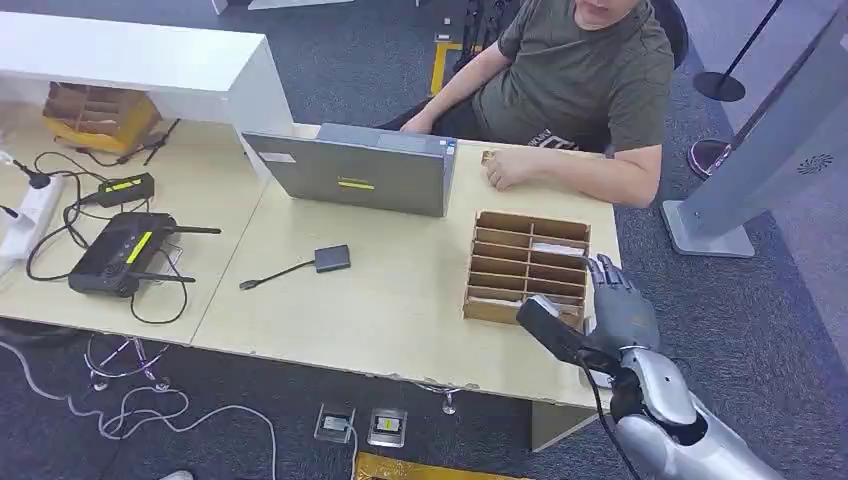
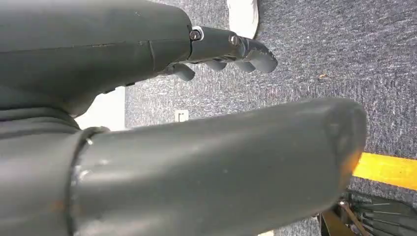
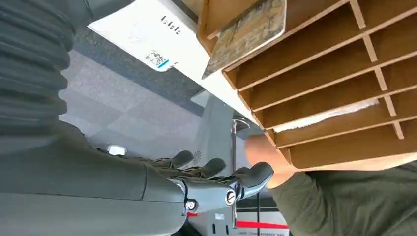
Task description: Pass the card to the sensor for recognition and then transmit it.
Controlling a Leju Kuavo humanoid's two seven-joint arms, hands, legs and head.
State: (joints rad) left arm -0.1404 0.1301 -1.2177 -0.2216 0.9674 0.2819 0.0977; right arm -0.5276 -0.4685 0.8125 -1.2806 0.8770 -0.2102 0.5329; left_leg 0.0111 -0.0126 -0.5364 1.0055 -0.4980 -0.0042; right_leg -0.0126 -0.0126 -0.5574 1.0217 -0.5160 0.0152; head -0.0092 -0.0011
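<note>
Starting from the left: the left hand (image 2: 231,51) hangs over carpet, fingers loosely curled, holding nothing. Further right, the card (image 3: 248,32) leans in a slot at one end of the wooden organizer (image 1: 528,265). It's probably light, stiff and slick (pinch the exposed edge). The right hand (image 1: 620,305) hovers just beside the organizer, fingers apart and empty.

Head view looks down on the desk (image 1: 400,300); right wrist view, close behind its hand (image 3: 211,182), shares the wooden organizer (image 1: 527,265); left wrist view faces carpet, probably.

One laptop (image 1: 360,175), two wooden organizers (image 1: 527,267), perhaps two cards (image 3: 248,32).
</note>
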